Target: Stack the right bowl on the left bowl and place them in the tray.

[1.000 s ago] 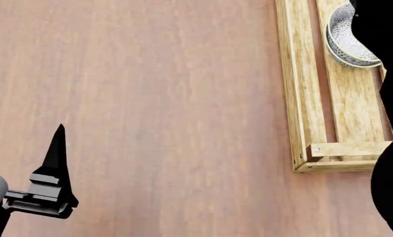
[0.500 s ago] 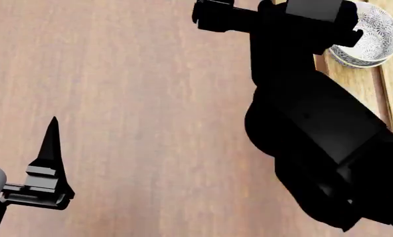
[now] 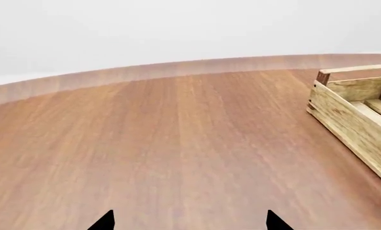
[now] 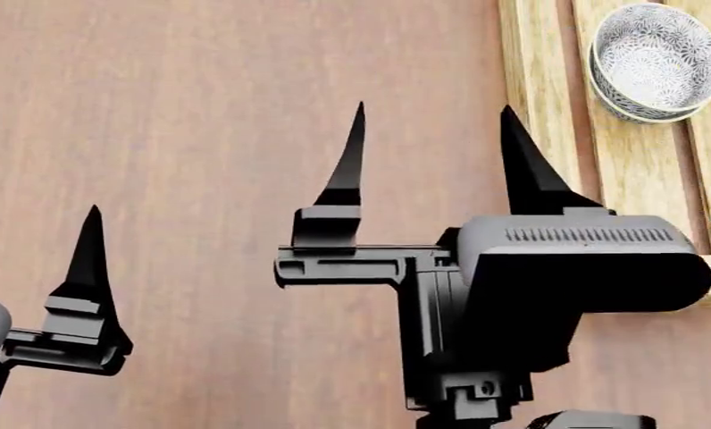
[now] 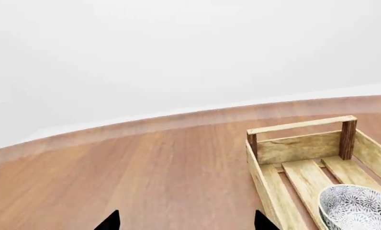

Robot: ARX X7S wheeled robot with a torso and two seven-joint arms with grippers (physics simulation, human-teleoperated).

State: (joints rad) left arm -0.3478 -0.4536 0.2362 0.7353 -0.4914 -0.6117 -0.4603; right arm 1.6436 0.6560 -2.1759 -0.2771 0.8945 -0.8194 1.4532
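The light-wood tray [image 4: 534, 107] lies at the right of the table. A white bowl with a dark pattern [image 4: 656, 58] sits inside it, and a second rim shows just under the bowl's near edge. My right gripper [image 4: 433, 107] is open and empty. It hovers over bare table just left of the tray, apart from the bowl. In the right wrist view the tray [image 5: 299, 143] and the bowl [image 5: 360, 208] lie ahead and to one side. My left gripper [image 3: 187, 225] is open and empty; one finger [image 4: 91, 259] shows at the lower left of the head view.
The brown wooden table [image 4: 213, 134] fills the view. Its far edge curves against a white background [image 3: 177, 28] in both wrist views. The tray's end corner [image 3: 353, 120] shows in the left wrist view.
My right arm has pulled back from over the tray and now hovers, open, left of it. The bowl stays in the tray, uncovered. The left gripper has barely moved.
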